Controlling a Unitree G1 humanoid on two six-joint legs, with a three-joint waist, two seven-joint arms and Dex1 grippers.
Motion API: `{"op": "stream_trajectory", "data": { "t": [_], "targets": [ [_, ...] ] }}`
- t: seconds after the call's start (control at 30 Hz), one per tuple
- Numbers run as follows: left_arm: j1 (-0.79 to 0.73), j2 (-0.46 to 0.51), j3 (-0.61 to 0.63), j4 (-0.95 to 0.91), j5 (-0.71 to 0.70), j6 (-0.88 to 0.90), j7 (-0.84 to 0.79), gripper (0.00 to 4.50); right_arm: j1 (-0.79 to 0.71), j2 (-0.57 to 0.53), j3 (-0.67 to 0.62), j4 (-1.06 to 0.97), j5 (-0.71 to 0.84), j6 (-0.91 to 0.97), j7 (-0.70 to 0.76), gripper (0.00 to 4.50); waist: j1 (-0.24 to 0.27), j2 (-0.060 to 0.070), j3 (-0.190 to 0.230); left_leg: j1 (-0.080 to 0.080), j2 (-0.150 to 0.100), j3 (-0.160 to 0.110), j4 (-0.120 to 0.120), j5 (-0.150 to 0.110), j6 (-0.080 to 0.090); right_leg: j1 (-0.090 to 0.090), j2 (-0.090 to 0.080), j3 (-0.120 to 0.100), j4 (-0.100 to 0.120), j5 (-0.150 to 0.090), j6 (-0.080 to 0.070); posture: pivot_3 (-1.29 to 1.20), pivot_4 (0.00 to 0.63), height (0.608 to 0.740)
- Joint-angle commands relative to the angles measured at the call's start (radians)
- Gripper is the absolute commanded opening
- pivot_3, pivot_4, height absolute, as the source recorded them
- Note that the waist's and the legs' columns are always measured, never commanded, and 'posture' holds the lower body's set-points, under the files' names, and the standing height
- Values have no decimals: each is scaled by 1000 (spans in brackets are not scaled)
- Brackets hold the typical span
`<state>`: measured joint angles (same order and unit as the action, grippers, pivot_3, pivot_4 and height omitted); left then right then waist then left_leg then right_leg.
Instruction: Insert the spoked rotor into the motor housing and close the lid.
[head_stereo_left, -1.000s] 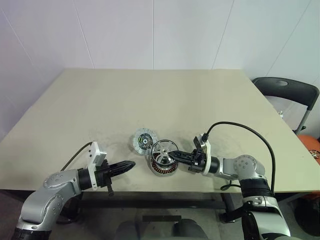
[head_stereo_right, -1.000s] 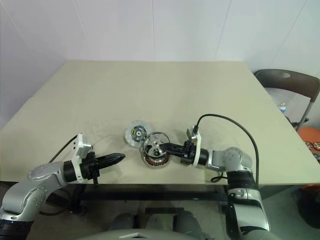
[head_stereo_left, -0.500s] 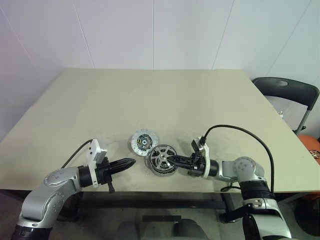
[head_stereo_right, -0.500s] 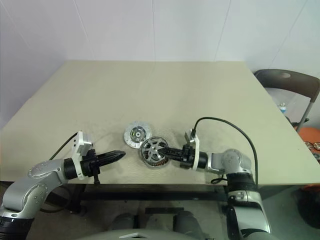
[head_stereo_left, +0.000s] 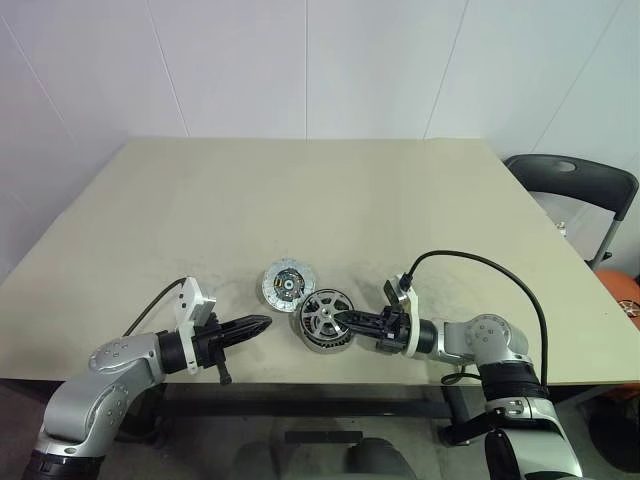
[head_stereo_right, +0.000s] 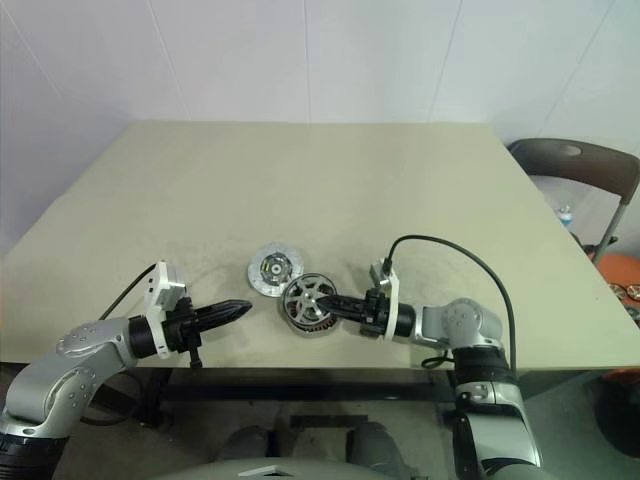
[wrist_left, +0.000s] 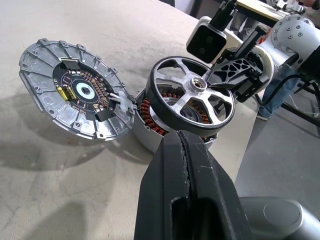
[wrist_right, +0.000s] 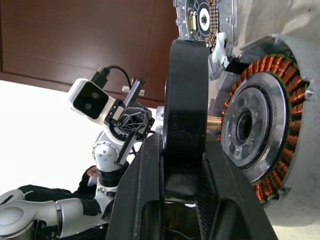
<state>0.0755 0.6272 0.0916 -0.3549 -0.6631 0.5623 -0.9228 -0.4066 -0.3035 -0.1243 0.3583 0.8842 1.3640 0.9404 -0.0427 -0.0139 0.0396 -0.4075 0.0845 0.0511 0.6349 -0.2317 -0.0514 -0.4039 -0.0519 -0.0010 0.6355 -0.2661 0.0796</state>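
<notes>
The right gripper was clamped on the spoked rotor's stiff, probably heavy metal rim, a sound hold, over the copper-wound stator beside the ribbed lid, while the left gripper hovered closed nearby.

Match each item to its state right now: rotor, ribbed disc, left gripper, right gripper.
Column 1
1. spoked rotor
2. ribbed grey disc
3. left gripper
4. right gripper

Column 2
a. shut and empty, pointing toward the parts from the side
b. lying flat on the table, green and black centre facing up
c. clamped on a black rim
d. held over the copper-wound base

Pairs: 1-d, 2-b, 3-a, 4-c
</notes>
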Motion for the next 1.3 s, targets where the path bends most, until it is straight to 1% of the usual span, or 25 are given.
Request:
{"op": "stream_trajectory", "data": {
  "t": [0.03, 0.33, 0.4, 0.5, 0.6, 0.63, 0.7, 0.73, 0.8, 1.03, 1.2, 1.3],
  "targets": [
    [-10, 2, -1, -1, 4, -20, -15, 0, -19, 4, -10, -4, 7, -11, 7, 427, 0, 0, 0, 0, 0, 0, 0, 0, 0, 0, 0, 0, 0, 0, 0, 0, 0, 740],
    [4, 1, 5, 12, 16, -37, -34, 0, -18, 2, -7, -4, 1, -11, 7, 427, 0, 0, 0, 0, 0, 0, 0, 0, 0, 0, 0, 0, 0, 0, 0, 0, 0, 740],
    [3, 1, 6, 6, 14, -34, -32, 0, -17, 2, -4, -6, -1, -14, 9, 1155, 0, 0, 0, 0, 0, 0, 0, 0, 0, 0, 0, 0, 0, 0, 0, 0, 0, 740],
    [-2, 3, 6, -1, 12, -27, -26, 0, -15, 3, 0, -7, -7, -25, 8, 2042, 0, 0, 0, 0, 0, 0, 0, 0, 0, 0, 0, 0, 0, 0, 0, 0, 0, 740],
    [-6, 4, 7, -3, 10, -22, -23, 0, -16, 5, 0, -4, -12, -33, 7, 3074, -1, -1, -2, 1, 0, 0, 0, 0, 0, 1, 0, 0, 0, 0, 0, 0, 0, 740],
    [-5, 5, 8, -9, 8, -18, -20, 0, -16, 5, -1, -1, -12, -35, 6, 3453, -3, -2, -3, 2, 0, 0, 0, 0, 0, 1, 1, 1, 1, 0, 0, 0, 0, 740],
    [-4, 6, 8, -18, 5, -12, -15, 0, -17, 5, -5, 5, -11, -37, 6, 4033, -4, -4, -4, 6, 0, -1, 0, 0, 0, 4, 2, 2, 1, 0, -1, 0, 0, 740],
    [-4, 7, 8, -22, 3, -9, -12, 0, -18, 6, -7, 7, -10, -38, 7, 4033, -5, -4, -4, 11, 0, -1, -1, 0, 0, 8, 3, 3, 1, 0, -1, 0, 0, 740],
    [-6, 6, 6, -31, 1, -2, -6, 0, -18, 5, -8, 8, -9, -38, 8, 4033, -4, -3, -4, 18, 0, -1, -2, -2, -3, 10, 3, 3, 0, 0, -1, 0, 0, 740],
    [-16, 3, 3, -46, 0, 19, 6, 0, -21, -11, -4, 2, -7, -36, 16, 4033, -3, -3, -4, 17, 0, -2, -2, -2, -3, 9, 3, 4, -1, 1, -2, 0, 0, 740],
    [-17, 1, -5, -9, 16, -3, -15, 0, -47, -79, 43, -22, -34, -45, 57, 4033, -1, -2, -3, 16, 0, -1, -3, -1, -1, 9, 3, 5, -1, 1, -2, 0, 0, 740],
    [-6, -1, -6, 23, 31, -32, -41, 0, -75, -151, 110, -32, -77, -68, 101, 4033, 0, -2, -2, 15, 0, -1, -3, -1, -1, 7, 3, 6, -2, 1, -2, 0, 0, 740]
  ]
}}
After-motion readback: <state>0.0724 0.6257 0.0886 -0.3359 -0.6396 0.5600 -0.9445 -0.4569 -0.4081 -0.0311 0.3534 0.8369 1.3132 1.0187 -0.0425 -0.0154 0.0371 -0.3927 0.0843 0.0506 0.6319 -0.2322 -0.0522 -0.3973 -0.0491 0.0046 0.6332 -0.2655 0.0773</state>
